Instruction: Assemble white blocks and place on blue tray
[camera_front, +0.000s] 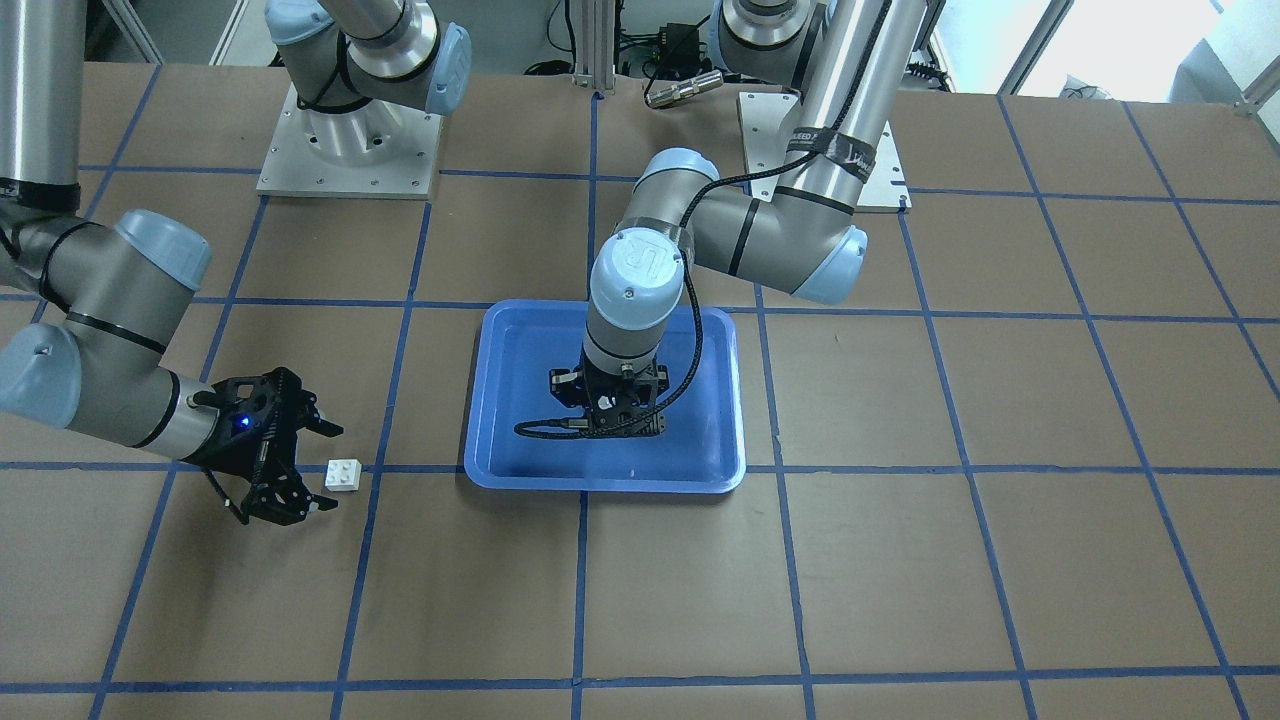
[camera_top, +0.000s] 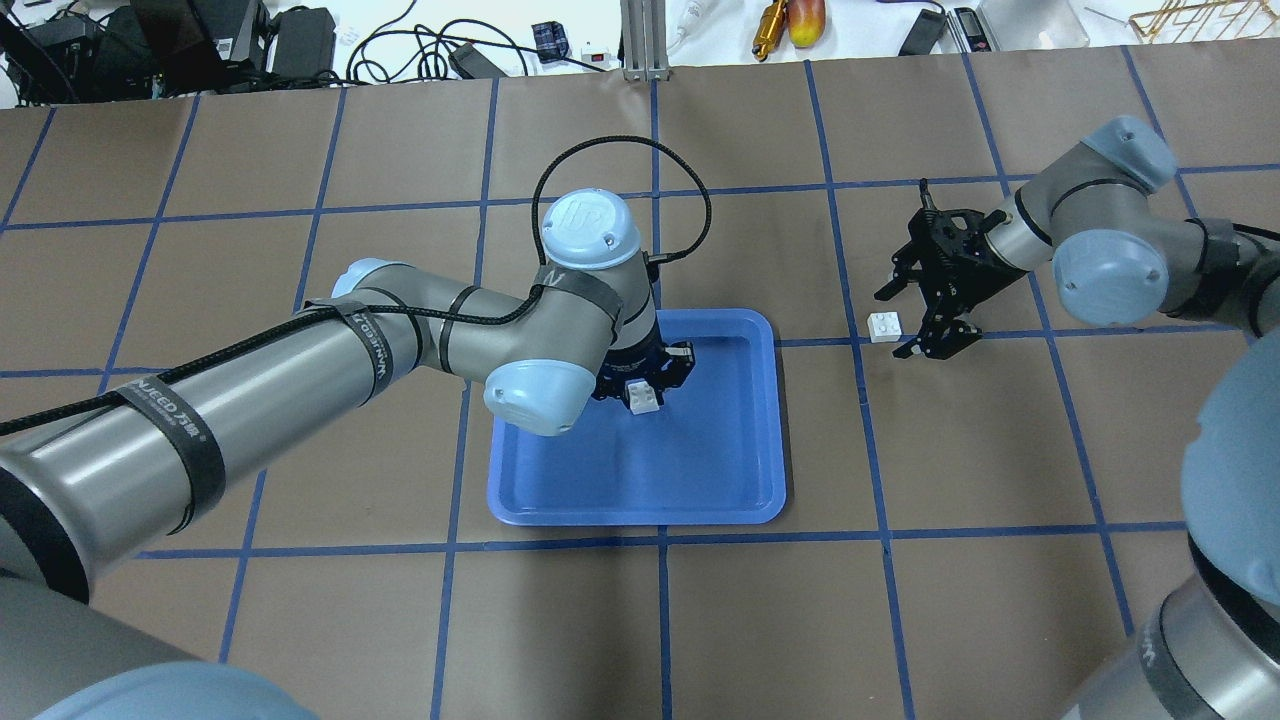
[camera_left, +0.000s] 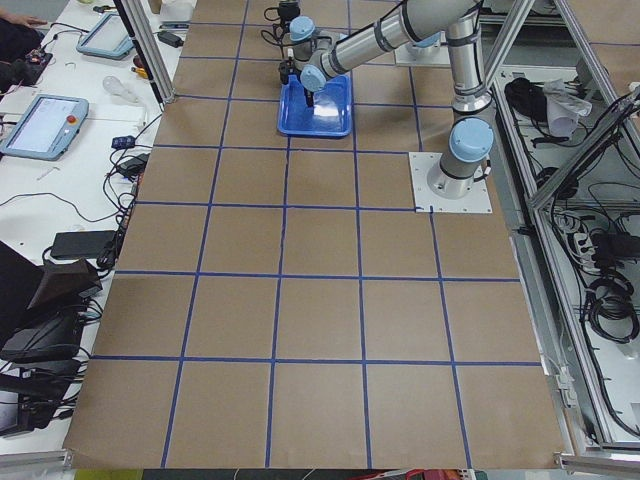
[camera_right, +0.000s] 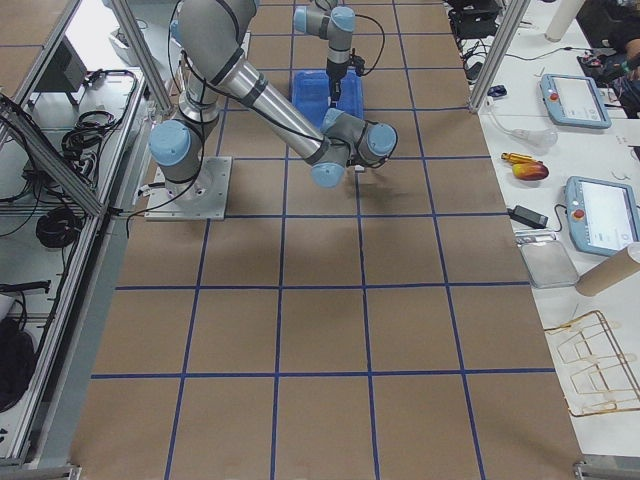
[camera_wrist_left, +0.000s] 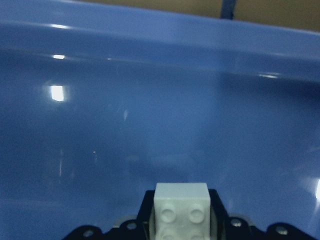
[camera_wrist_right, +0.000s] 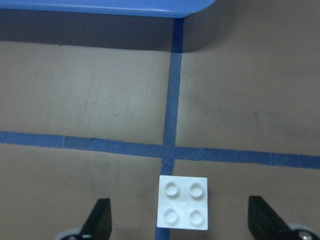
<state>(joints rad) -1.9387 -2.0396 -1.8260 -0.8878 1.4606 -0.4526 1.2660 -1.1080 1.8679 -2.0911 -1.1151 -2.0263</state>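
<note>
"Overhead exterior view first: what is the count?" asks the first.

"Two blocks, a held block (camera_top: 641, 397) and a loose block (camera_top: 884, 326); one tray (camera_top: 640, 520); two grippers," says the second.

"Where is the held one?"

"It is clenched in the left gripper (camera_wrist_left: 182, 225), over the tray and inside its rim. Whether it touches the tray floor cannot be told."

"And the loose one?"

"It lies flat on the table (camera_top: 900, 450), studs up, on the robot's right of the tray and apart from its rim. One edge meets a crossing of tape lines (camera_wrist_right: 172, 150). The right gripper (camera_wrist_right: 178, 202) hangs released, with its fingers (camera_wrist_right: 97, 222) spread to either side of the block and touching neither."

"How much room is there?"

"The right wrist view shows a strip of bare table between the block and each finger. It shows more table between the block and the tray's corner at the top edge. In the left wrist view, blue floor runs from the held block up to the far rim."
</note>
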